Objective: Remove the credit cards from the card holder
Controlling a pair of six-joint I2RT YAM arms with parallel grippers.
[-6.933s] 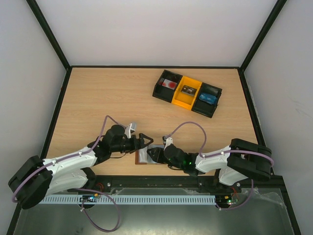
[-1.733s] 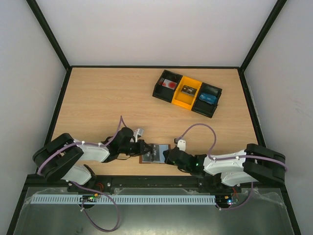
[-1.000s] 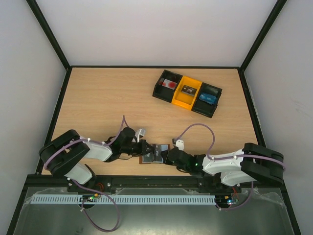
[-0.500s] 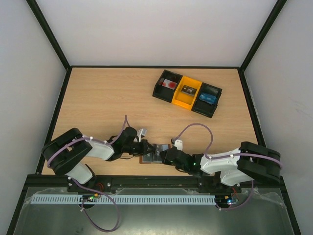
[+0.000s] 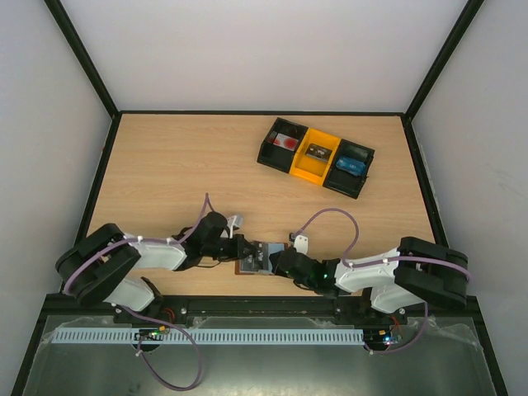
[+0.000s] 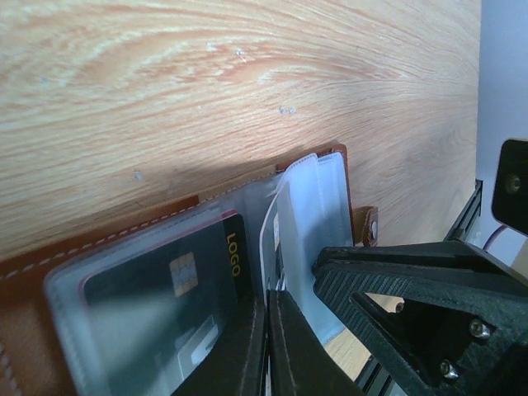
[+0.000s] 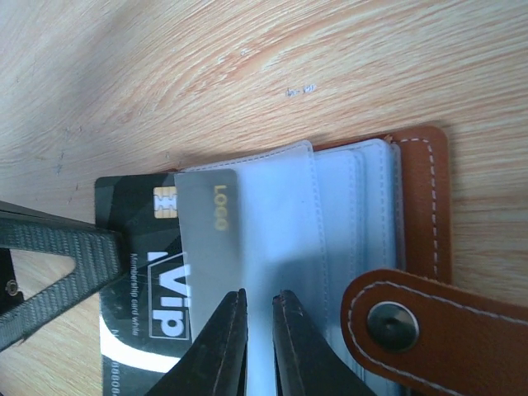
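The brown card holder (image 5: 256, 261) lies open near the table's front edge, between both grippers. In the right wrist view its clear sleeves (image 7: 289, 214) and snap tab (image 7: 396, 318) show, and a black credit card (image 7: 136, 247) with a chip and gold "LOGO" sticks partway out of a sleeve to the left. My left gripper (image 6: 266, 289) is shut, pinching the edge of that card (image 6: 157, 289). My right gripper (image 7: 258, 299) is nearly closed, its fingers apart over the clear sleeve. Another card shows through a clear sleeve.
A black-and-yellow tray of bins (image 5: 316, 157) holding small items stands at the back right of the wooden table (image 5: 181, 165). The black front rail (image 5: 264, 304) runs just in front of the holder. Both arms lie low and close together.
The left arm's elbow has swung left and lower. The right gripper has crept a little right over the holder. Both grips have closed further.
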